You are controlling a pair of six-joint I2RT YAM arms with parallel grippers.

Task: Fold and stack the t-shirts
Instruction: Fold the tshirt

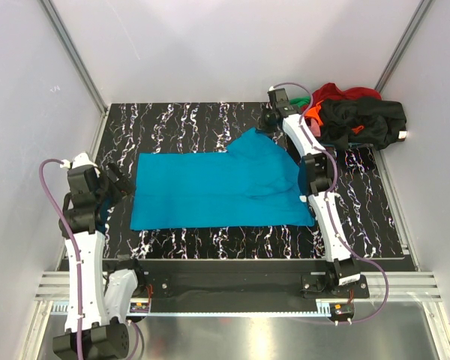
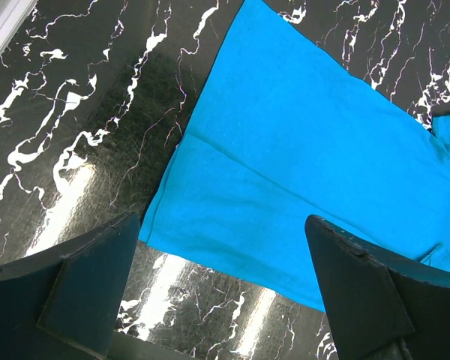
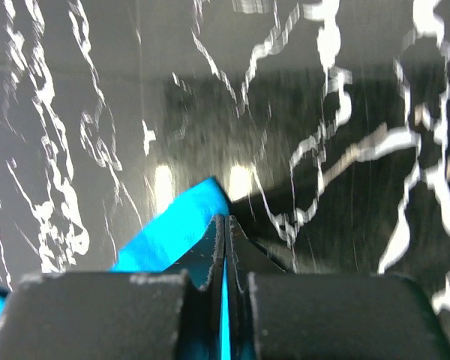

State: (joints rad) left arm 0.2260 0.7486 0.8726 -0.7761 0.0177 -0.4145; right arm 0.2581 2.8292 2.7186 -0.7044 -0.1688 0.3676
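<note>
- teal shirt [image 1: 210,191], where is it exactly?
- spread flat in the middle of the top view, on the black marbled surface [image 1: 180,124]. its body runs left to right, and one sleeve pokes up toward the upper right.
- and the right hand [image 3: 225,232]?
- clenched on the teal shirt. in its wrist view the two fingers are pressed together with a strip of teal cloth between them. in the top view it sits at the top edge of that raised sleeve.
- left hand [image 2: 221,232]?
- released, fingers spread wide. its wrist view looks down between them at the shirt's left edge and a corner of the cloth. the tips are well above the surface. in the top view it's at centre left, just beside the shirt's left edge.
- other shirts?
- a crumpled pile [image 1: 360,120] in the upper right corner of the top view. it's mostly black, with red behind and bits of orange and green at its left. it lies near the right hand, well apart from the left hand, and isn't touching the teal shirt.
</note>
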